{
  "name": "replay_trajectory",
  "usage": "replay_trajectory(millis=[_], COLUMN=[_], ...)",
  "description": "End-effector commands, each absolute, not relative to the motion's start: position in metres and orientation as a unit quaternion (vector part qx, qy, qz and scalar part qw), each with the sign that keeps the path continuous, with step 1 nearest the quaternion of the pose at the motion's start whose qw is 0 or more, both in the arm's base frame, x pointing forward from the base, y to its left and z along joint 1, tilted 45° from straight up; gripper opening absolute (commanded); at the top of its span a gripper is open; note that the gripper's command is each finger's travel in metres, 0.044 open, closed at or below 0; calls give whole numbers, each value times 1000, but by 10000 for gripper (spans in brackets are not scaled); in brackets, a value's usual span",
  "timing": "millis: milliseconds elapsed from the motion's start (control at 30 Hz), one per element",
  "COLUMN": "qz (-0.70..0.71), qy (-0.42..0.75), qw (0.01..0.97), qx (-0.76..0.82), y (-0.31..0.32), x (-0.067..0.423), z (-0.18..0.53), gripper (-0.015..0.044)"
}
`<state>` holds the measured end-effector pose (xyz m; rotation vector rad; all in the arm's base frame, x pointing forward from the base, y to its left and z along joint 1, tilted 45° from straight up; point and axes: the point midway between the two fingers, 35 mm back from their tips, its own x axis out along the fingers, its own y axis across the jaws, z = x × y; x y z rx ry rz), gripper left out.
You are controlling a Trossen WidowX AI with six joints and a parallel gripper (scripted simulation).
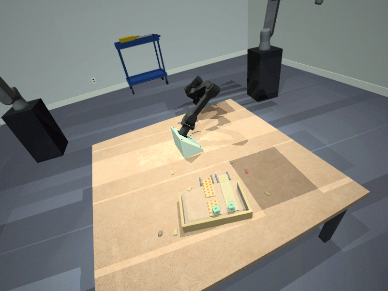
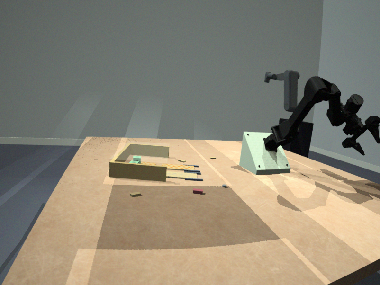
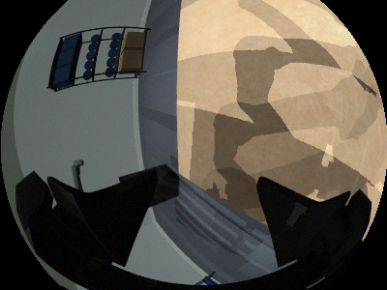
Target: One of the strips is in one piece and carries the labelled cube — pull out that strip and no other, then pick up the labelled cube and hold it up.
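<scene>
A plain pale yellow strip (image 1: 226,186) (image 2: 181,175) runs unbroken out of the tray's open side. A mint cube (image 1: 231,206) (image 2: 133,162) with a dark mark sits on its inner end. An orange-dotted strip is in two pieces, an outer piece (image 1: 208,187) (image 2: 177,166) and an inner piece (image 1: 211,204), with a gap between. Another marked mint cube (image 1: 216,210) (image 2: 137,158) sits on the inner piece. The marks are too small to read. My gripper (image 2: 371,148) (image 3: 209,180) is open and empty, raised over the table's far end, well away from the strips.
The three-walled tray (image 1: 216,222) (image 2: 138,171) opens toward the arm. Short blue-grey bars (image 1: 200,181) flank the strips' outer ends. A mint wedge (image 1: 192,151) (image 2: 249,153) holds the arm's base. A red block (image 1: 246,170) (image 2: 197,191) and a grey stone (image 1: 160,233) lie outside the tray.
</scene>
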<state>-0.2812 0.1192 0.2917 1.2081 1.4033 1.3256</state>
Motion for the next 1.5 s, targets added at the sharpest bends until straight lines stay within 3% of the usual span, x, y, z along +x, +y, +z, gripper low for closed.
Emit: replay_trajectory(millis=[0,367,767,1100,1467], qz=[532,734,859,885,805], qy=[560,564,505,396,233], qw=[417,255,23,-227,-494], qx=[479,279,78,-90,-231], y=[118,-9,-172,-310,-400], x=[-283,-344,-335,-253,-94], z=[292,285,265,232,185], gripper=[400,400,400,400,400])
